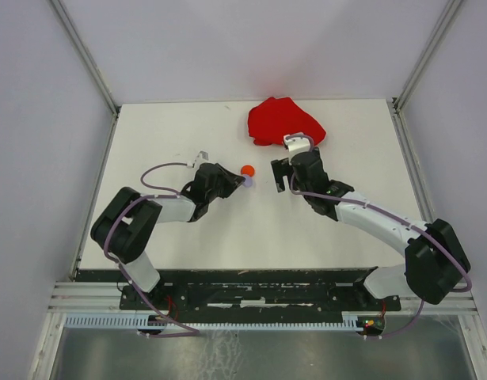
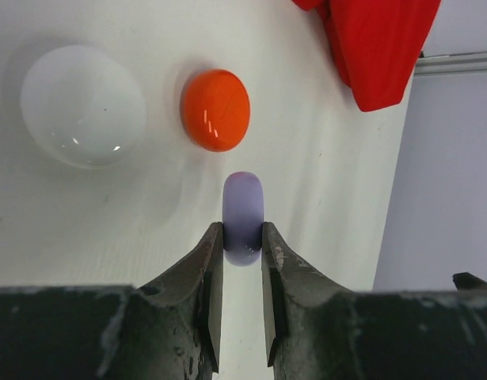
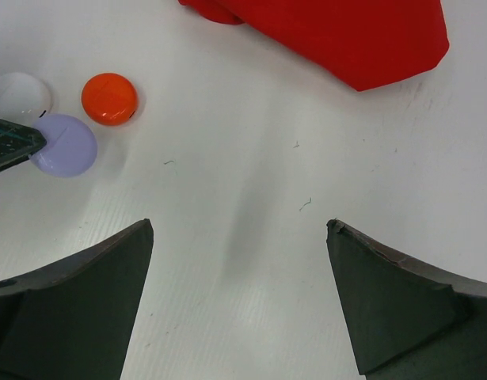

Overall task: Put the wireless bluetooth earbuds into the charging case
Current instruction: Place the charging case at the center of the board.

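Three round coin-like cases lie close together mid-table: a white one (image 2: 82, 104), an orange one (image 2: 215, 109) and a lilac one (image 2: 243, 210). My left gripper (image 2: 242, 241) is shut on the lilac case, which shows edge-on between the fingertips. In the top view the lilac case (image 1: 249, 182) sits at the left gripper's (image 1: 241, 180) tip, just below the orange case (image 1: 247, 170). My right gripper (image 3: 239, 229) is wide open and empty over bare table, to the right of the cases (image 3: 65, 145). No earbuds are in view.
A crumpled red cloth (image 1: 284, 121) lies at the back of the white table (image 1: 188, 229), just behind the right gripper (image 1: 276, 176). It also shows in the right wrist view (image 3: 338, 32). Grey walls and metal rails border the table.
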Tool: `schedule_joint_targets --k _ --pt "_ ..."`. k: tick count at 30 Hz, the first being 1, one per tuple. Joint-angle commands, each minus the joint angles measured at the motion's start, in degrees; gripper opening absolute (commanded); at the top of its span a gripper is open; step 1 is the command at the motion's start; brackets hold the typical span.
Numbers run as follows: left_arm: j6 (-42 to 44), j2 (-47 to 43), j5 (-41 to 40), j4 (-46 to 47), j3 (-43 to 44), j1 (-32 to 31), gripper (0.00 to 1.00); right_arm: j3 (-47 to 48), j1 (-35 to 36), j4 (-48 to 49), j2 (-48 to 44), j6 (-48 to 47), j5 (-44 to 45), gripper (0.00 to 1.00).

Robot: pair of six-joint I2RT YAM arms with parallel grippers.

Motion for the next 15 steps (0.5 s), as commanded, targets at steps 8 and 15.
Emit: schedule_joint_targets --k 8,15 --pt "5.0 1.5 -2.4 -3.0 0.4 -0.7 0.03 2.6 -0.8 0.5 -0.1 1.5 -0.5 0.99" --pt "5.7 1.9 -1.6 -4.1 0.0 -0.7 0.14 2.4 -1.0 0.5 -0.3 1.9 -0.9 0.99"
